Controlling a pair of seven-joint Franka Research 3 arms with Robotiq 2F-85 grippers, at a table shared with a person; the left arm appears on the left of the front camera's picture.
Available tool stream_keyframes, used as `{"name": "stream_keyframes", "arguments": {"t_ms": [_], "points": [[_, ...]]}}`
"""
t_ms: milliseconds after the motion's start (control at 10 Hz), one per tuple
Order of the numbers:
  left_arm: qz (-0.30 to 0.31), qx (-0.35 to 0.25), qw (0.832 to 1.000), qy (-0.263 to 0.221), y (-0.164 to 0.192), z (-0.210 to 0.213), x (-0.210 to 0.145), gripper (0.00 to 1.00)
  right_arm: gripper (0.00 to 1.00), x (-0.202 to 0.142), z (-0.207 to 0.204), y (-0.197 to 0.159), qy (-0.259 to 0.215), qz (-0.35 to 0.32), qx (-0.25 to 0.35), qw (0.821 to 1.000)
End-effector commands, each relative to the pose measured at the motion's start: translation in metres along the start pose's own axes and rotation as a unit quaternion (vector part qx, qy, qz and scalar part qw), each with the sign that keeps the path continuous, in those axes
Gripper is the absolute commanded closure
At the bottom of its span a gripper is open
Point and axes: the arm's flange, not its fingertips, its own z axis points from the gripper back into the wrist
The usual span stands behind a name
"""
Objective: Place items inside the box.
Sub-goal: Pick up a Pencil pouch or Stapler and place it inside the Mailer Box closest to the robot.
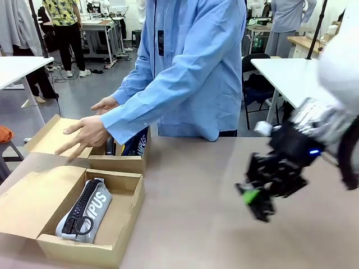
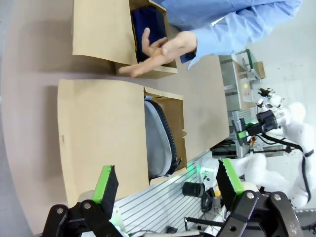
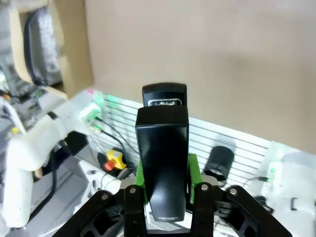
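A: What's on the left?
B: Grey case [image 1: 84, 210] lies in the near box [image 1: 128, 221]; a hand [image 1: 84, 134] hovers over the far box [image 1: 120, 163]. Left gripper [image 2: 167, 180] gapes, empty.
A: And the stapler [image 3: 163, 148]?
B: On the right, above the table [image 1: 196, 185], pinched mid-body in the right gripper [image 1: 256, 199]. Probably stiff, weighty and slick. The hand may block.

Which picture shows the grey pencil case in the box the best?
The front view. There the grey pencil case lies in the near box, zip and white letters facing up. The left wrist view shows it side-on, no letters. The right wrist view catches a blurry part in its top corner.
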Motion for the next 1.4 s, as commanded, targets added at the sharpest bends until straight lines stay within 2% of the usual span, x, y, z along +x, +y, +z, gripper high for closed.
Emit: {"name": "stream_keyframes", "arguments": {"t_ms": [0, 100, 200, 300, 400, 500, 600, 700, 800, 900, 1300], "points": [[-0.007, -0.009, 1.000, -0.005, -0.001, 0.000, -0.001, 0.00, 0.64, 0.027, -0.046, 0.073, -0.015, 0.017, 0.027, 0.999], [-0.007, -0.009, 1.000, -0.005, -0.001, 0.000, -0.001, 0.00, 0.64, 0.031, -0.054, 0.084, -0.044, 0.019, 0.000, 0.999], [-0.007, -0.009, 1.000, -0.005, -0.001, 0.000, -0.001, 0.00, 0.64, 0.039, -0.034, 0.070, -0.039, -0.009, 0.030, 0.999], [-0.007, -0.009, 1.000, -0.005, -0.001, 0.000, -0.001, 0.00, 0.64, 0.040, -0.004, 0.040, -0.059, -0.042, 0.075, 0.994], [-0.007, -0.009, 1.000, -0.005, -0.001, 0.000, -0.001, 0.00, 0.64, 0.029, 0.032, -0.007, -0.078, -0.077, 0.149, 0.983], [-0.007, -0.009, 1.000, -0.005, -0.001, 0.000, -0.001, 0.00, 0.64, 0.001, 0.057, -0.056, -0.107, -0.104, 0.217, 0.965], [-0.007, -0.009, 1.000, -0.005, -0.001, 0.000, -0.001, 0.00, 0.64, -0.022, 0.067, -0.083, -0.109, -0.108, 0.227, 0.962], [-0.007, -0.009, 1.000, -0.005, -0.001, 0.000, -0.001, 0.00, 0.64, -0.030, 0.071, -0.094, -0.107, -0.129, 0.234, 0.958], [-0.007, -0.009, 1.000, -0.005, -0.001, 0.000, -0.001, 0.00, 0.64, -0.030, 0.069, -0.100, -0.077, -0.119, 0.207, 0.968], [-0.007, -0.009, 1.000, -0.005, -0.001, 0.000, -0.001, 0.00, 0.64, 0.001, 0.081, -0.079, -0.097, -0.121, 0.228, 0.961], [-0.007, -0.009, 1.000, -0.005, -0.001, 0.000, -0.001, 0.00, 0.64, -0.004, 0.085, -0.083, -0.088, -0.129, 0.220, 0.963]]}}
